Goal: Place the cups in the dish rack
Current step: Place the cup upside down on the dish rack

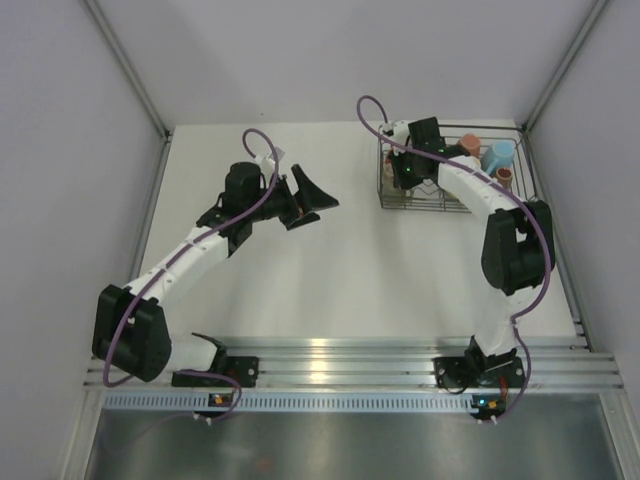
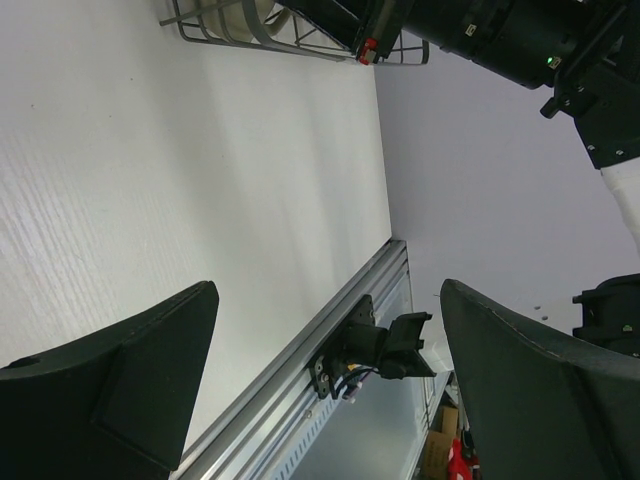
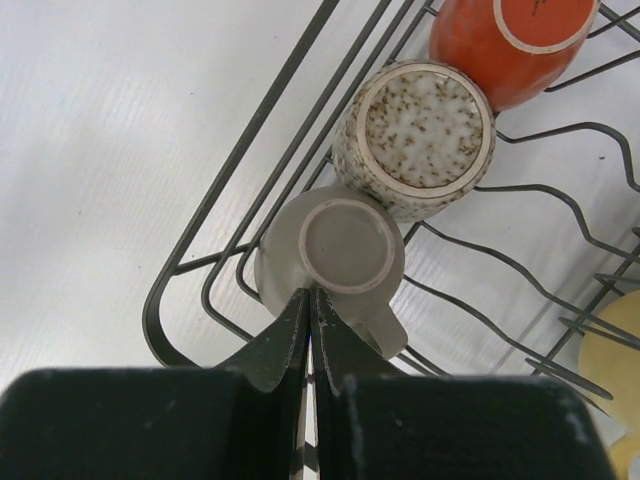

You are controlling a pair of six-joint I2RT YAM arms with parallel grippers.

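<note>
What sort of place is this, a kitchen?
Probably a robot test booth, not a kitchen: plain grey panels wall in a white table, two white-and-black robot arms are bolted to an aluminium rail, and a black wire dish rack sits in one corner.

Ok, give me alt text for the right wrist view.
The shut end effector points at a plain grey cup, base towards the camera, in the corner of the black wire dish rack. Beyond it sit a speckled cup and an orange cup, bases likewise showing.
</note>
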